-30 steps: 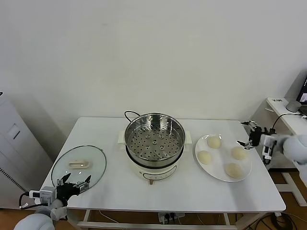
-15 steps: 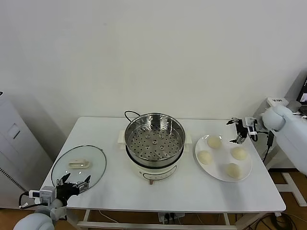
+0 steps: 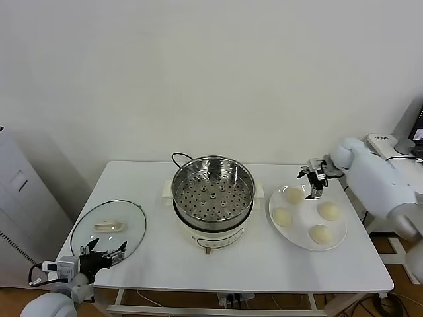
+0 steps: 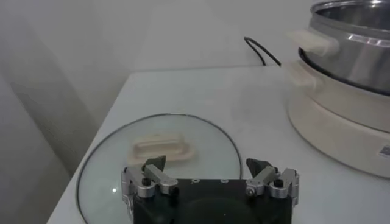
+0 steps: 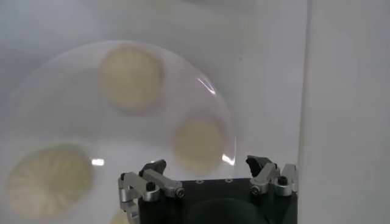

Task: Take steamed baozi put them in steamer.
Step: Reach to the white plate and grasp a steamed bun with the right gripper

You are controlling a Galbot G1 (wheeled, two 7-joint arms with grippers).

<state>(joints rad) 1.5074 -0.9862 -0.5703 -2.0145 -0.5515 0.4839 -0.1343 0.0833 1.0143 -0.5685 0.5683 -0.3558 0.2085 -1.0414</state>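
Right gripper (image 3: 311, 178) hangs over the plate (image 3: 337, 236) w/ fingers apart, nothing held. Risk: buns (image 3: 294, 195) look soft & round, so an off-centre pinch could squash or roll one. All four buns on the plate; steamer (image 3: 213, 188) empty. Left gripper (image 3: 102, 252) idle by the lid (image 3: 108, 226), also spread.

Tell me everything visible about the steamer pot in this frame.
The steamer is a round pot of shiny steel with a perforated bottom, open and empty. It sits upright on a white cooker base with small side handles, near the middle of the white table. A black cord loops out behind it. The glass lid lies apart on its left, and the plate holding four baozi lies on its right. Neither hand touches it.
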